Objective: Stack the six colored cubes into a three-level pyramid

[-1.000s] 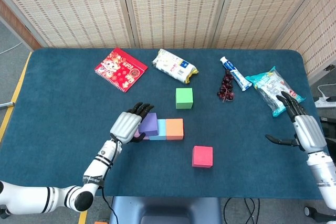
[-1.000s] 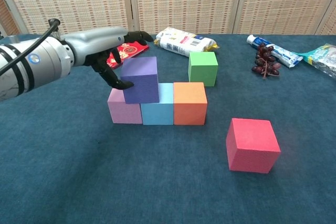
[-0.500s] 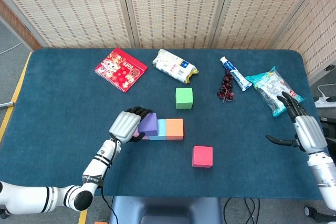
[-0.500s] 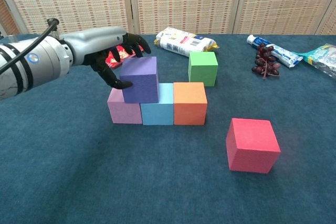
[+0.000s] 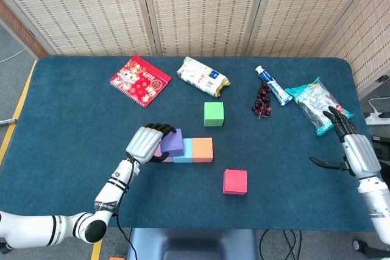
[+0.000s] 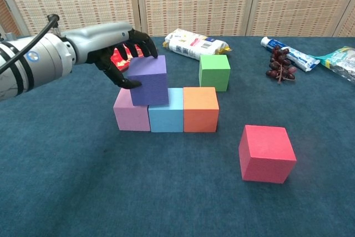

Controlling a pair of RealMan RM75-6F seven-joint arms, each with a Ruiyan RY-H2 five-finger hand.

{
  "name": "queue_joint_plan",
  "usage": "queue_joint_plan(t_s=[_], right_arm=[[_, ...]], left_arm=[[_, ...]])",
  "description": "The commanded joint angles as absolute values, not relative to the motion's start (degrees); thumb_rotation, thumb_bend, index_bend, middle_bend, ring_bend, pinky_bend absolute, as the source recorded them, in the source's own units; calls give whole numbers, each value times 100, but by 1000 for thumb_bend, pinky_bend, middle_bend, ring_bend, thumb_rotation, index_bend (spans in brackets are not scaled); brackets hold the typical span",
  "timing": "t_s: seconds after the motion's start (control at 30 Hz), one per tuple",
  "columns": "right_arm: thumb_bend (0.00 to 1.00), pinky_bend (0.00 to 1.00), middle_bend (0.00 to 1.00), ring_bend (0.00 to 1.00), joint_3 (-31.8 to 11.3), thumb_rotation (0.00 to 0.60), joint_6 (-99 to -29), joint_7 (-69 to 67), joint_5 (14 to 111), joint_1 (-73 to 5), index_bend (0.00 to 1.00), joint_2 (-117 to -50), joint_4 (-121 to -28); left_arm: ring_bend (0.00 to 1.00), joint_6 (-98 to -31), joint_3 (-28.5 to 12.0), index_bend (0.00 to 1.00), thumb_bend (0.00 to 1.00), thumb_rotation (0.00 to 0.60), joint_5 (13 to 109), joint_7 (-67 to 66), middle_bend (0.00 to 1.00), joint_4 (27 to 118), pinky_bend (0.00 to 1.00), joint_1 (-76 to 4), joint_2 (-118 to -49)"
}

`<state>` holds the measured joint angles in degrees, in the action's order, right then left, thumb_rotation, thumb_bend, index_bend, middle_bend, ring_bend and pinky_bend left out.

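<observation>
Since prev frame, left hand (image 6: 119, 48) is curling tighter onto the dark purple foam cube (image 6: 148, 80), fingers now grasping it atop the base row. Cube is sitting over the seam btwn light purple cube (image 6: 131, 117) & light blue cube (image 6: 166, 112), near the table's middle; right hand (image 5: 354, 150) is hanging open at the right edge, well apart.

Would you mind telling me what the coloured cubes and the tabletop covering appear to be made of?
The coloured cubes, such as the dark purple cube held by the left robot hand and the red cube, look like foam: matte, faintly grainy faces, no gloss, soft-looking edges. Painted wood cannot be ruled out. The dark blue tabletop covering looks like felt or short-pile fabric: a fuzzy, non-reflective texture.
</observation>
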<state>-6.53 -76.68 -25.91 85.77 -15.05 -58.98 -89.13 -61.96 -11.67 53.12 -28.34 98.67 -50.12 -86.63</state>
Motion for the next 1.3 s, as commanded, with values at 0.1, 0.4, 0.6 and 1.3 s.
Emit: queue_joint_plan(t_s=[0.1,0.4,0.6,1.3], right_arm=[[241,222,83,57,-658,600,-7663,-2540,8565,-1504,0,-5899,-8949],[241,222,83,57,-672,600,-7660,-2429,8545,-1504,0,-5880,-9050],[240,222,83,57,-675,600,-7644,-2377,8518,-1500,0,-5879,-9084],[241,222,83,57,-701,600,-7620,-2212,8442,-1489,0,-5879,-9206]], left_arm=[[252,-6070,-1122,276,320,600,5502,-2587,326,9714,282,-4964,-8640],[241,-5905,-1053,277,317,600,5925,-2142,317,9531,275,-4886,-8613],[222,-5837,-1051,276,318,600,6023,-2053,308,9428,270,-4877,-8610],[203,-5644,-1047,276,318,600,6402,-1697,294,9232,265,-4845,-8536]])
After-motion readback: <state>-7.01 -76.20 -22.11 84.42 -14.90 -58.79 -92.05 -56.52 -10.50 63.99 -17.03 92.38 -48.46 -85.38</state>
